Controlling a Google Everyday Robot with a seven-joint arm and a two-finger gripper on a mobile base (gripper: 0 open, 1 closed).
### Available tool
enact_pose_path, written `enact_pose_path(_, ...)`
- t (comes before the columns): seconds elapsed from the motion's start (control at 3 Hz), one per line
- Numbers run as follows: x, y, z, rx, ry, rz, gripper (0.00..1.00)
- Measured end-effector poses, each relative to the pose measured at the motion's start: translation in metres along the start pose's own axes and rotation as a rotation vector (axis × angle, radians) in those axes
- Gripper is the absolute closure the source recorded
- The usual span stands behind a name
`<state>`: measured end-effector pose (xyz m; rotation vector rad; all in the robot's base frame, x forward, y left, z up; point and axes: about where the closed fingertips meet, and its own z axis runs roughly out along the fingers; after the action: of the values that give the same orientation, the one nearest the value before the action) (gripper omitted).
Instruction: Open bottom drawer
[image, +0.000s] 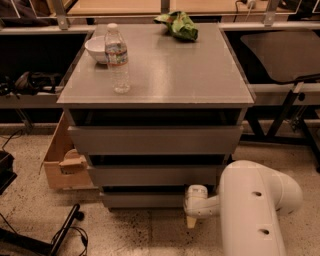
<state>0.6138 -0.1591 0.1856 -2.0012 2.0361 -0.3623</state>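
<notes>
A grey cabinet (165, 80) with three stacked drawer fronts fills the centre of the camera view. The bottom drawer (142, 199) is the lowest and shortest front, close to the floor, and sits under the middle front with a dark gap between them. My white arm (252, 210) comes in from the lower right. The gripper (192, 212) is at the right end of the bottom drawer, just in front of it and pointing down toward the floor. A tan fingertip (191, 221) shows below the white wrist.
On the cabinet top stand a water bottle (117, 59), a white bowl (98, 49) and a green bag (179, 25). A wooden crate (62, 162) sits on the floor to the left. Black cables and a stand leg (60, 235) lie at lower left. Table frames flank both sides.
</notes>
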Motion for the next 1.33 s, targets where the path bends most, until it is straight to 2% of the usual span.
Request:
enact_pose_path(0.33, -0.004, -0.005, 0.015, -0.029, 0.026, -0.007, 0.0)
enact_pose_path(0.67, -0.006, -0.011, 0.024, -0.058, 0.052, 0.001, 0.18)
enact_pose_path(1.0, 0.003, -0.004, 0.021, -0.099, 0.072, 0.045, 0.41)
enact_pose_path(1.33, 0.033, 0.016, -0.005, -0.134, 0.121, 0.127, 0.64)
